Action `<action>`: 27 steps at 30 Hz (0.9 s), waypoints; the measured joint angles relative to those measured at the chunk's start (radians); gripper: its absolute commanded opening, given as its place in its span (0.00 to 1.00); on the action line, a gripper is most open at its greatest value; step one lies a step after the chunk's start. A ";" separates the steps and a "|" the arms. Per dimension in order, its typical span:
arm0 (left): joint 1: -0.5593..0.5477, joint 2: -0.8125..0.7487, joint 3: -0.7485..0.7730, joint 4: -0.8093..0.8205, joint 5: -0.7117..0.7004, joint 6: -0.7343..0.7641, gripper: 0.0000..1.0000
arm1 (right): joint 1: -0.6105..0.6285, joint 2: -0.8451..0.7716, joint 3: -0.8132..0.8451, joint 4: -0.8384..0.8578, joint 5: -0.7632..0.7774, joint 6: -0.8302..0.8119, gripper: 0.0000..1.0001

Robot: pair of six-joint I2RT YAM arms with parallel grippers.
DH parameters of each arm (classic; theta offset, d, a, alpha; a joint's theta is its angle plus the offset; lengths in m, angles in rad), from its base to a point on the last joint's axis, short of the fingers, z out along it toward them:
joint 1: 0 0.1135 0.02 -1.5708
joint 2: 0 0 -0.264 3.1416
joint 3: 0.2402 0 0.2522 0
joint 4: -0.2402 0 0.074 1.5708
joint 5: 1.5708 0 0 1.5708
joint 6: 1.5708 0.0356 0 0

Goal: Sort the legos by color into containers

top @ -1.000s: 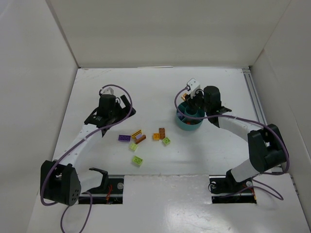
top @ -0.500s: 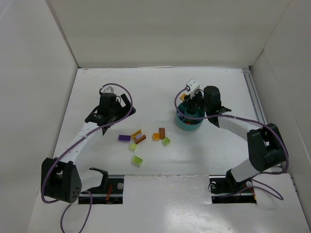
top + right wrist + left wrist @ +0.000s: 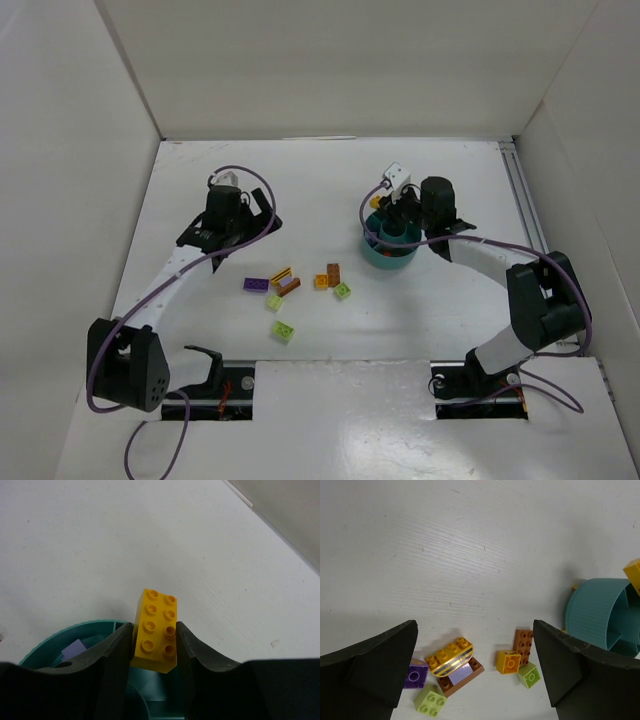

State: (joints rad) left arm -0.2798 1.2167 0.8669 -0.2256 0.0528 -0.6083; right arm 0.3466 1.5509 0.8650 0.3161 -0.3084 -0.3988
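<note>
Lego brick (image 3: 156,630), yellow, sits pinched by the right gripper (image 3: 154,636), teal bowl (image 3: 60,639) directly beneath it (purple piece (image 3: 75,651) inside). Left gripper (image 3: 474,645) gapes wide above loose legos (image 3: 452,659).

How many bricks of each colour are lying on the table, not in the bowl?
Purple bricks: 2
Lime green bricks: 3
Brown bricks: 2
Yellow or orange bricks: 2
Total: 9
Not counted: 1 yellow brick held in the right gripper.
</note>
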 measured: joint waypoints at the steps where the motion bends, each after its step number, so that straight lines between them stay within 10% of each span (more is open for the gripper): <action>1: 0.000 0.003 0.003 0.004 0.003 0.003 0.99 | -0.001 0.000 -0.004 0.008 -0.008 -0.006 0.44; 27: -0.113 0.430 0.410 0.214 0.484 0.135 0.99 | -0.034 -0.061 -0.047 -0.004 -0.210 -0.110 0.10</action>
State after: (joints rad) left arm -0.3927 1.6463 1.2770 -0.0113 0.5365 -0.4728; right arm 0.3126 1.4899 0.8185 0.3122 -0.5182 -0.5091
